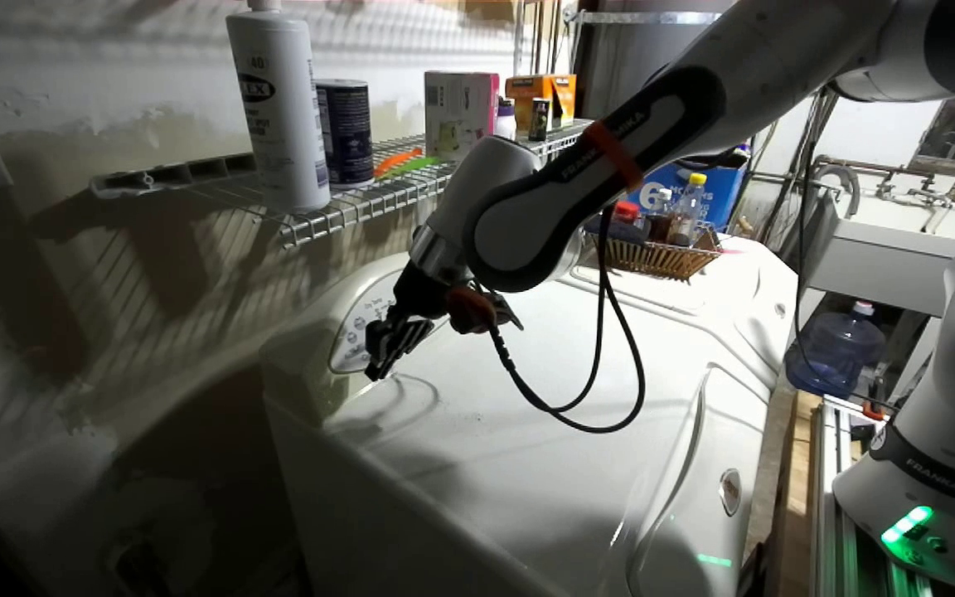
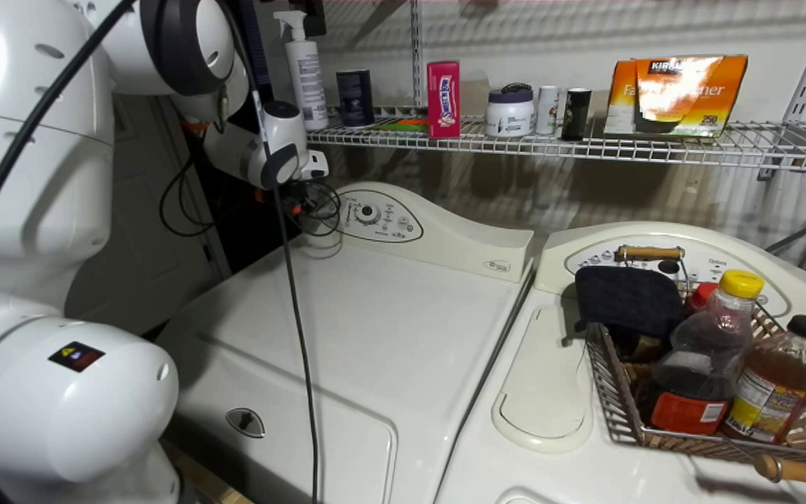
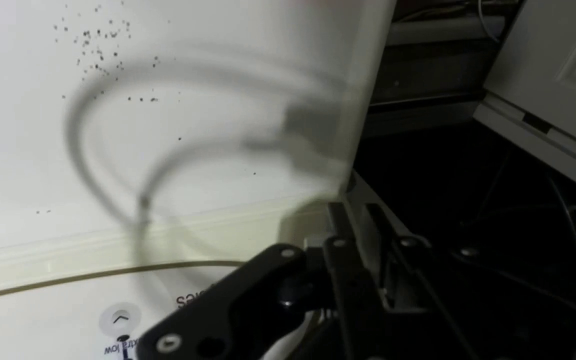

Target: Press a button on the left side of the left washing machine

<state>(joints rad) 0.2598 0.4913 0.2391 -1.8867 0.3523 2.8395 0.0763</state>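
Left washing machine [image 2: 389, 315] below my claw [image 3: 357, 210]; oval control panel [image 2: 383, 220] along machine's back, long axis running left to right. I'm just by panel's left end; my fingers [image 3: 340, 220] nearly together, holding nothing visible. Round arrow button [image 3: 120, 319] lies right of claw, toward panel middle. Press likely needs small shift onto panel face. Contact: can't tell. Target button: unclear. Claw hides some lettering; panel's far part cut off in wrist view. Fingertips too small, dark to make out in exterior view facing panel.
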